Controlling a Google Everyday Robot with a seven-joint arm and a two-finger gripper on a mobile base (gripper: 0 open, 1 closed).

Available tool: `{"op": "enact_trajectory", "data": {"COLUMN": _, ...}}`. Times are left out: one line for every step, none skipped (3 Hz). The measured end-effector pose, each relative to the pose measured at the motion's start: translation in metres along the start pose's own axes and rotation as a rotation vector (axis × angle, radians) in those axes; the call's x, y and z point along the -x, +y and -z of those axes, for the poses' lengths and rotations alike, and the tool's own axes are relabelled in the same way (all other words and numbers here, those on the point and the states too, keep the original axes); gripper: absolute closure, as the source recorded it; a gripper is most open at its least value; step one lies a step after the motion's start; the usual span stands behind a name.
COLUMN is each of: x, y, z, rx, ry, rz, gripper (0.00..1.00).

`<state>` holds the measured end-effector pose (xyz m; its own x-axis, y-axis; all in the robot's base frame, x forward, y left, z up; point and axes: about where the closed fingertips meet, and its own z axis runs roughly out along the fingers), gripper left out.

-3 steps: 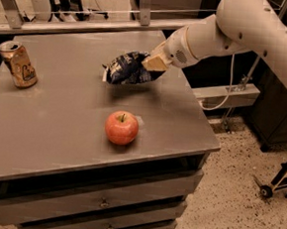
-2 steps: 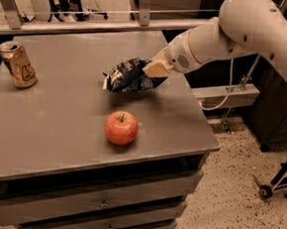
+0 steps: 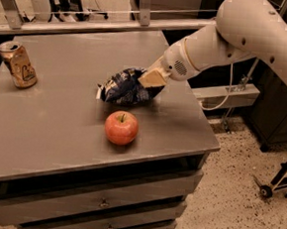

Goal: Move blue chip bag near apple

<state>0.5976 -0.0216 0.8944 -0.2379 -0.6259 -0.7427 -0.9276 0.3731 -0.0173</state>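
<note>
Your gripper (image 3: 153,83) is over the middle of the grey table (image 3: 56,144), a little right of centre, at the end of the white arm (image 3: 229,38) that reaches in from the far right. It is opening at the right end of the blue chip bag (image 3: 121,88): one tan finger (image 3: 150,78) lies pressed on the upper side of the crumpled foil, and the other is hidden behind the bag. The bag stretches out to the left of the grip, its left tip low above the tabletop (you cannot tell whether that tip touches the surface).

The apple (image 3: 121,127) stands upright just nearer than the bag, stem up, with a narrow strip of bare table showing between the two. It sits close to the table's near edge.

A gold drink can (image 3: 18,65) stands tilted at the far left of the table, well apart from both the bag and the apple. Below the tabletop you see two drawer fronts (image 3: 102,202) with small knobs. On the speckled floor at the right stands a black wheeled frame (image 3: 277,181).
</note>
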Motion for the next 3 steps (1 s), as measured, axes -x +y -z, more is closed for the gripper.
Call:
{"op": "enact_trajectory", "data": {"x": 0.0024, "y": 0.0036, "z": -0.0065, "rx": 0.025, "ry": 0.001, "rz": -0.018, "gripper": 0.30}}
{"op": "enact_trajectory", "data": {"x": 0.0019, "y": 0.0046, "z": -0.0073, "rx": 0.044, "ry": 0.013, "rz": -0.028, "gripper": 0.06}}
{"op": "enact_trajectory", "data": {"x": 0.0003, "y": 0.0015, "z": -0.0025, "rx": 0.029, "ry": 0.036, "rz": -0.028, "gripper": 0.00}}
